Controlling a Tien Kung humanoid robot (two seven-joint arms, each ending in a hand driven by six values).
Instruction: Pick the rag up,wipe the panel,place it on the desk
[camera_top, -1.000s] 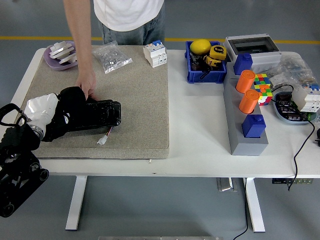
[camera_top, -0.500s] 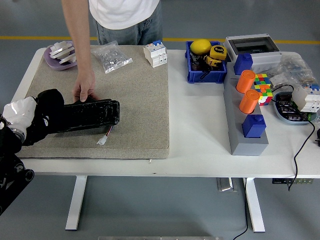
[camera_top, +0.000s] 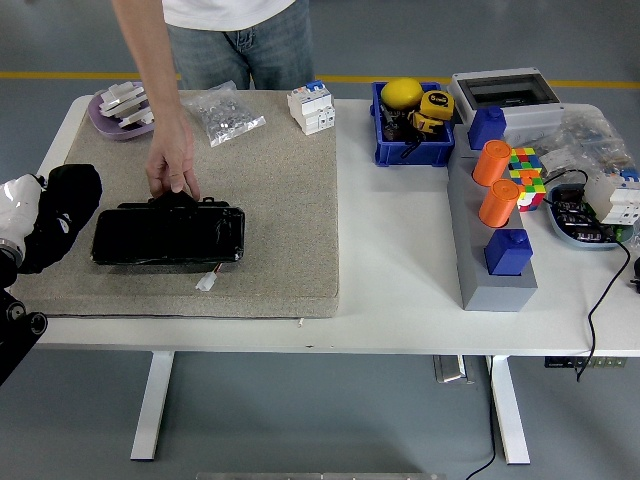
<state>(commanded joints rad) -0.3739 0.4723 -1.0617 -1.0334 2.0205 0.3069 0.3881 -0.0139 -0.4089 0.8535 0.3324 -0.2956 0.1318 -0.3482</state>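
Left hand (camera_top: 20, 215) with rag (camera_top: 62, 213) withdrawn left, person's hand (camera_top: 172, 165) on panel (camera_top: 168, 235)

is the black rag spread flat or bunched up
Bunched up. The black cloth rag is a rounded lump gripped in the robot's left hand at the tan mat's left edge, just left of the black panel.

Rag (camera_top: 62, 212): black cloth, bunched up, at the mat's left edge, wrapped round the robot's left hand.
Panel (camera_top: 168, 236): glossy black, long, lying flat on the mat, just right of the rag.
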